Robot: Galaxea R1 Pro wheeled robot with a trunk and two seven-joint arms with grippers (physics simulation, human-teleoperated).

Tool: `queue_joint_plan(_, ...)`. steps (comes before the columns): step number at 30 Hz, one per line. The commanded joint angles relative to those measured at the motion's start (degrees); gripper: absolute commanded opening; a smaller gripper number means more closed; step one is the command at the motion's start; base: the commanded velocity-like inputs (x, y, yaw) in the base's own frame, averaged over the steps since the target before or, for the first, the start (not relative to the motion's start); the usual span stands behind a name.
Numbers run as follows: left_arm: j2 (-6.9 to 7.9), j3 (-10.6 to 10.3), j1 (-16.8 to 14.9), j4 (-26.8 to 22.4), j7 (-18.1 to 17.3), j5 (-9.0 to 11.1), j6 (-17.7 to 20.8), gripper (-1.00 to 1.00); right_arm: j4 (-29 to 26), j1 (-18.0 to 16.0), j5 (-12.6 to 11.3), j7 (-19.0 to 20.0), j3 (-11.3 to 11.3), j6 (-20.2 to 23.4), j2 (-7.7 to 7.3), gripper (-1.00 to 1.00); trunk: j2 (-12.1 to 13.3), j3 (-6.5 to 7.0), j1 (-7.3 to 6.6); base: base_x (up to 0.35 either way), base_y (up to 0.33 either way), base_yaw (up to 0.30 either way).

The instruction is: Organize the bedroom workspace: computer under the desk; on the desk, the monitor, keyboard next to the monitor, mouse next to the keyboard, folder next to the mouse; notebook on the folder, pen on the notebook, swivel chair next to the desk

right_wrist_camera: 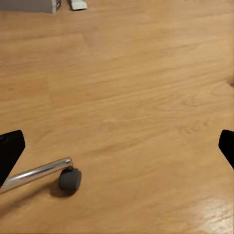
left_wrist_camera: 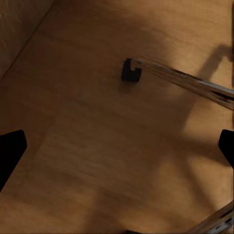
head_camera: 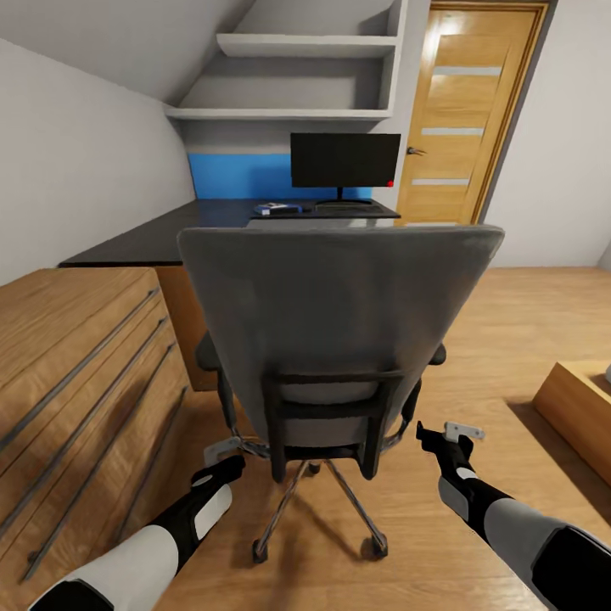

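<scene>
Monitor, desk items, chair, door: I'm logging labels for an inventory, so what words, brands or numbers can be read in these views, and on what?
None can be read.
Monitor: blank black screen, a red dot at one corner, no text.
Blue item on the desk: too small to tell.
Chair, door, cabinet: no markings.

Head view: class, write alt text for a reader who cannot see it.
A grey swivel chair fills the centre, its back to the camera, facing a black-topped desk that carries a monitor. The left pincer and right pincer flank its base.
</scene>
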Motion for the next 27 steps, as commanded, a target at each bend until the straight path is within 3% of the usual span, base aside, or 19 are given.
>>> queue_joint_plan(1, -0.01, -0.71, -0.08, -0.12, 0.03, 0.38, -0.23, 1.0, -0.12, 0.0, -0.23, -0.44, 0.49, -0.01, -0.07, 1.0, -0.02, -0.04, 0.02, 0.32, -0.094, 0.0)
queue_joint_plan(20, 0.06, -0.71, -0.08, -0.12, -0.15, 0.53, -0.06, 1.0, -0.1, 0.0, -0.27, -0.44, 0.54, -0.01, -0.16, 1.0, -0.02, -0.04, 0.02, 0.316, -0.094, 0.0)
queue_joint_plan(27, -0.09, -0.78, -0.08, -0.12, -0.15, 0.56, 0.04, 1.0, -0.1, 0.0, -0.27, -0.44, 0.56, -0.01, -0.14, 1.0, -0.02, -0.04, 0.02, 0.087, -0.22, 0.0)
